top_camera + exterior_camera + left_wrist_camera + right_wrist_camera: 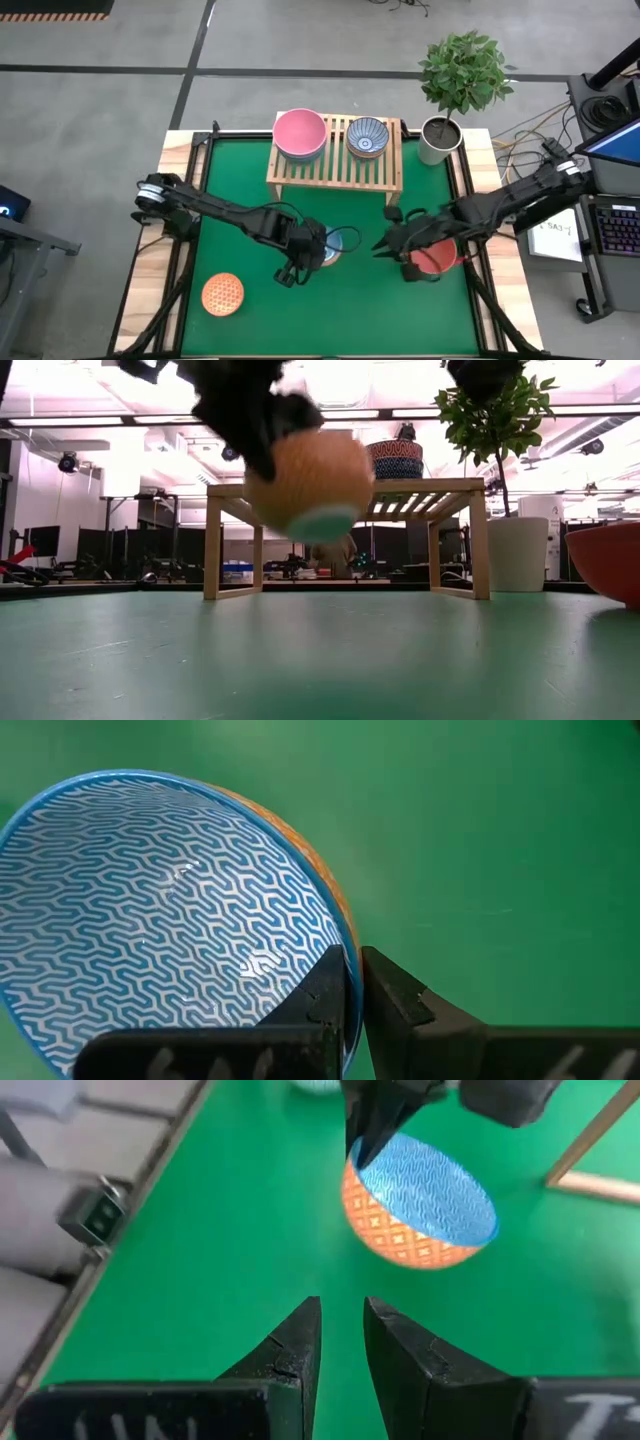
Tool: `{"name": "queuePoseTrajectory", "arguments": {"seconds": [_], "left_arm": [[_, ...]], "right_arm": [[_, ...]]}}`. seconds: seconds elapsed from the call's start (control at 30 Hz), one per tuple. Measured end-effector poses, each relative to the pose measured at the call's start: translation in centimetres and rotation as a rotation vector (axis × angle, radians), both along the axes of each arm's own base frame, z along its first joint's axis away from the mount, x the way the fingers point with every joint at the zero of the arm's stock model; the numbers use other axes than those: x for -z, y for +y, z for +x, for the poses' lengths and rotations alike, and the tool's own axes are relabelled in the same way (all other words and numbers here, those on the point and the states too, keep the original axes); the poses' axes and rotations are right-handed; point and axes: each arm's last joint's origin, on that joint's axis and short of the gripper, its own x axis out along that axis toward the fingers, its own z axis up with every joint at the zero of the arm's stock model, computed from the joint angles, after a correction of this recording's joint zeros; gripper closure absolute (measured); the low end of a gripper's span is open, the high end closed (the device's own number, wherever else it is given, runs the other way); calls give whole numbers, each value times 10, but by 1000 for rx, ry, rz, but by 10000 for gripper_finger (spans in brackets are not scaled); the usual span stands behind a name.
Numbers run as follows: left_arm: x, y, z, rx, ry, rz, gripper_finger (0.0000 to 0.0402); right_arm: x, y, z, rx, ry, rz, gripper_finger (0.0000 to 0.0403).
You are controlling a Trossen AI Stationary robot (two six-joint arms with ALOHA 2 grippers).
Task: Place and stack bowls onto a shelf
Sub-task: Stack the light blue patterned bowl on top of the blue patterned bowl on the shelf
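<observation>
Above the green mat (240, 240), in front of the shelf (335, 165), an orange patterned bowl (415, 1205) is clamped by its rim in the closed left gripper (352, 982). Nothing is held by the partly open right gripper (340, 1350), positioned near the red bowl (435, 260).

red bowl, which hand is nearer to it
Right. The right hand hovers just beside the red bowl, its arm passing over the rim. The left hand is farther off toward the table's middle, shut on the rim of a patterned orange bowl.

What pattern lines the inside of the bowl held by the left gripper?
A blue-and-white zigzag maze pattern lines the bowl; the left wrist view shows it best.
</observation>
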Motion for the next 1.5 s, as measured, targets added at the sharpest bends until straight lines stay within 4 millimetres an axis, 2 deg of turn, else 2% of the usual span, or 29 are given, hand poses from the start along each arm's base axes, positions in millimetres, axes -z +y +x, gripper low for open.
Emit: {"name": "queuePoseTrajectory", "arguments": {"seconds": [0.13, 0.27, 0.53, 0.73, 1.0, 1.2, 1.5], "left_arm": [[24, 0, -2, -56, 6, -27, 399], [37, -3, -5, -70, -2, -34, 399], [49, -5, -11, -90, 19, -41, 388], [55, -4, -14, -107, 32, -43, 376], [57, -6, -17, -136, 23, 21, 338], [52, -7, -13, -152, 8, 9, 308], [34, -6, -17, -148, 124, 50, 299]], "right_arm": [[12, 7, 22, -9, 56, -38, 332], [21, 14, 43, -26, 94, -75, 306], [30, 27, 78, -92, 118, -162, 241], [40, 32, 95, -109, 140, -190, 227], [61, 31, 110, -90, 196, -198, 227], [70, 29, 123, -88, 177, -206, 227], [82, 28, 141, -112, 167, -245, 228]]}}
